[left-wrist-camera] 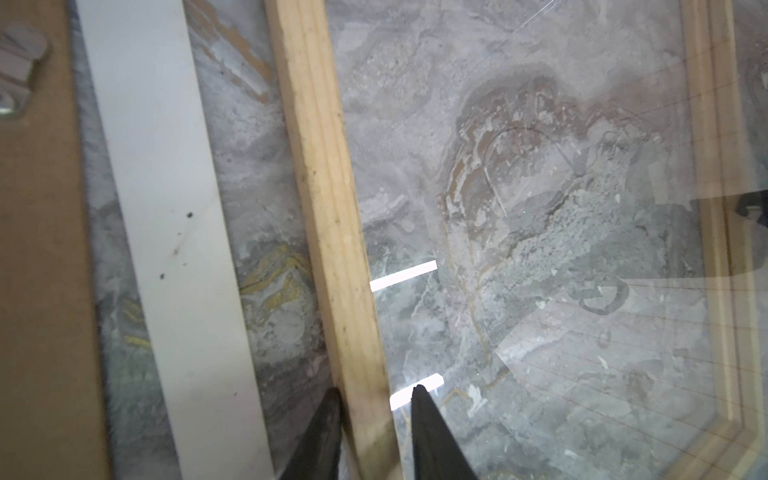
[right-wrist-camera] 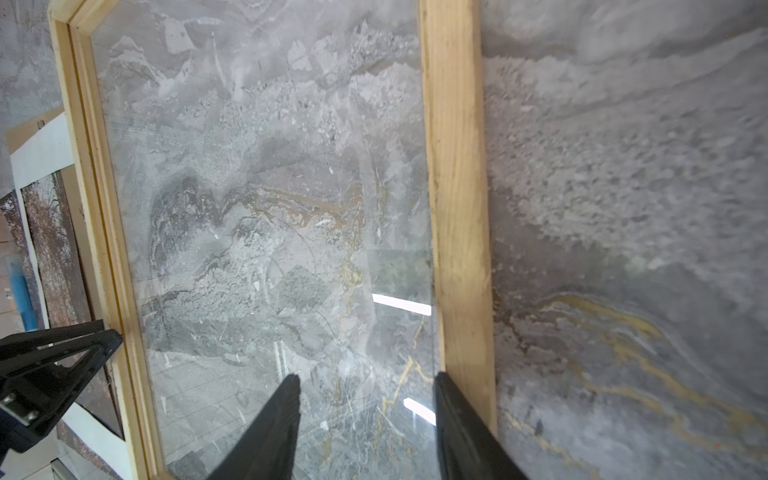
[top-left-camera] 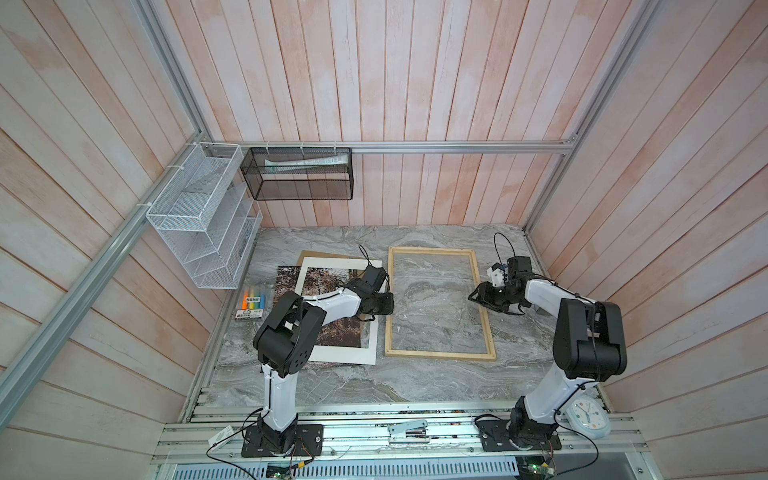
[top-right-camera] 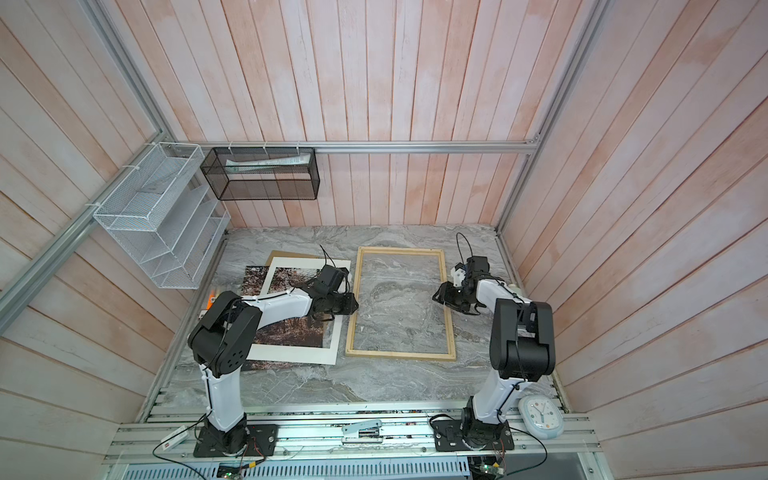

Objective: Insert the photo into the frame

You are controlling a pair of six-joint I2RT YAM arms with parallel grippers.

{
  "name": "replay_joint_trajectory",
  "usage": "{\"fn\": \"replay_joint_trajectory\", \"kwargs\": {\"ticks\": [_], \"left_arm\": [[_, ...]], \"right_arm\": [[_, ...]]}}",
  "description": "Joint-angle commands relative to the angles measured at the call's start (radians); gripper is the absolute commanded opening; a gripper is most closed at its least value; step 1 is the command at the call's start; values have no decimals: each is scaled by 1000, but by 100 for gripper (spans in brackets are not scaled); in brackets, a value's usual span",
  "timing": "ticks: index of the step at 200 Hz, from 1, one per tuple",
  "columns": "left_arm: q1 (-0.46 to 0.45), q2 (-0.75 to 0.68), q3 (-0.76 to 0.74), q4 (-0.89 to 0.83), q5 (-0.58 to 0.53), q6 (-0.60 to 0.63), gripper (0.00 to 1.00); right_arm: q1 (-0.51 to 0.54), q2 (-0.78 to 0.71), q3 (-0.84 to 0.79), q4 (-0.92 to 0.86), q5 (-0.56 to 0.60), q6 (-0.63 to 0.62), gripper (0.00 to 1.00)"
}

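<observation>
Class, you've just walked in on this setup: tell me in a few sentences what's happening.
Two robot arms are working on a wooden frame lying flat on the marble table. The left tool straddles the rail nearest the photo, one finger on each side, not clamped. The right tool is open by the inner edge of the opposite rail. The photo lies beside the frame under a white mat, not yet in the frame.
</observation>
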Motion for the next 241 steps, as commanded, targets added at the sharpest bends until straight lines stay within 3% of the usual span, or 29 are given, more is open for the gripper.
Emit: {"fn": "replay_joint_trajectory", "kwargs": {"ticks": [1,111,133,186,241], "left_arm": [[-7,22,-6,8,16,10,31],[-7,22,-8,12,17,5,31],[-7,8,-14,12,12,0,36],[-7,-13,-17,8,5,-4,44],[-28,-23,-30,38,20,-27,44]], "right_arm": [[6,-33,21,-24,42,0,53],[5,-61,15,-21,76,13,53],[-4,-84,1,-7,133,39,52],[-49,-134,-44,34,123,61,49],[-72,-144,-79,64,110,72,48]]}}
